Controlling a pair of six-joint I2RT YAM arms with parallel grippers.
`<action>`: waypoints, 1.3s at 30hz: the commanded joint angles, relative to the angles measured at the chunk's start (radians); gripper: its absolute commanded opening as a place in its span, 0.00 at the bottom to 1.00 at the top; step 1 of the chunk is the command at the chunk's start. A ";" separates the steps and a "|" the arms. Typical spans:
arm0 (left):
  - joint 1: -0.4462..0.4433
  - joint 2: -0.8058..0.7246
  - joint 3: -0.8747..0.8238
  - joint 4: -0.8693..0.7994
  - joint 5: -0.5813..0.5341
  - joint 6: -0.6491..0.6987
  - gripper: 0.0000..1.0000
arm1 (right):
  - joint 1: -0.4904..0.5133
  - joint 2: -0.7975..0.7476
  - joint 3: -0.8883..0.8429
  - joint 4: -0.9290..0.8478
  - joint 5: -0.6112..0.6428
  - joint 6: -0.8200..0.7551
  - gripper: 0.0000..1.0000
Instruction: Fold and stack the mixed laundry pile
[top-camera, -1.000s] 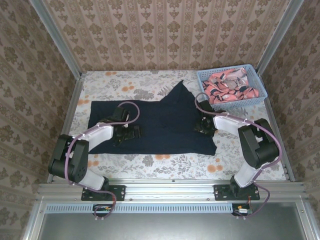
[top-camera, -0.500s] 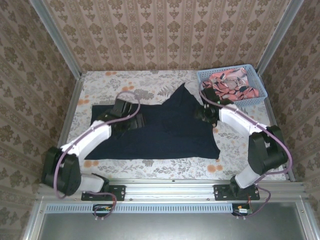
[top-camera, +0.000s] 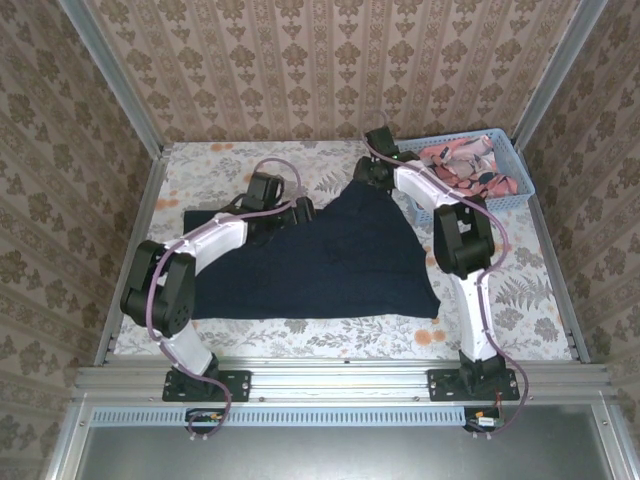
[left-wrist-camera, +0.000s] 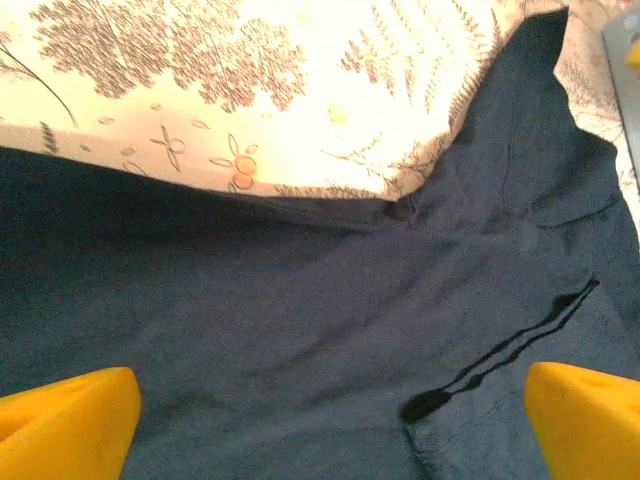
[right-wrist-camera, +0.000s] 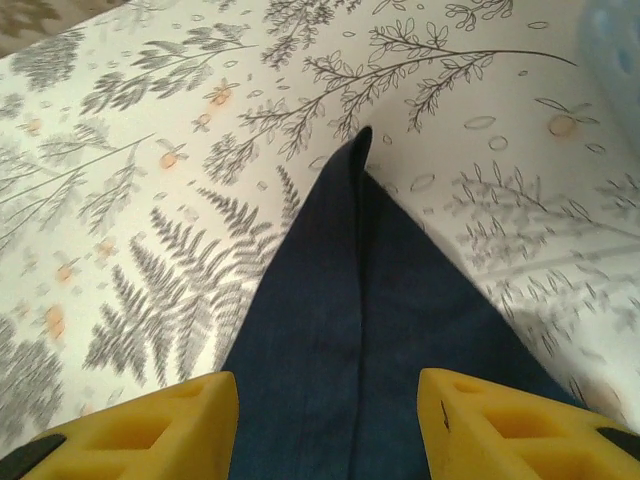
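Observation:
The dark navy T-shirt (top-camera: 330, 260) lies spread flat in the middle of the table, one corner (right-wrist-camera: 362, 140) pointing toward the back. The pink patterned garment (top-camera: 470, 165) sits in the light blue basket (top-camera: 522, 178) at the back right. My left gripper (top-camera: 302, 213) hovers open over the shirt's back left edge; its yellow fingertips (left-wrist-camera: 65, 420) stand wide apart above a seam (left-wrist-camera: 500, 350). My right gripper (top-camera: 366, 173) is open over the pointed corner, with the cloth (right-wrist-camera: 340, 330) flat between its fingers (right-wrist-camera: 500, 430).
The table wears a floral cloth (top-camera: 500, 300), bare to the right of the shirt and along the back (top-camera: 230, 165). Wallpapered walls and metal posts close in the back and sides. A corner of the basket (right-wrist-camera: 622, 30) is close to my right gripper.
Both arms have reached toward the back of the table, the left along the shirt's back edge, the right up to its pointed corner. The shirt's right side has shifted slightly.

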 joint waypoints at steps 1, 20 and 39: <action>0.058 -0.072 -0.046 -0.017 0.008 0.022 1.00 | -0.024 0.083 0.138 -0.045 0.003 0.030 0.51; 0.210 -0.255 -0.220 -0.039 -0.036 0.033 1.00 | -0.058 0.338 0.426 -0.089 -0.132 0.135 0.43; 0.497 -0.226 -0.190 -0.048 -0.170 0.069 1.00 | -0.067 0.398 0.553 -0.076 -0.152 0.142 0.00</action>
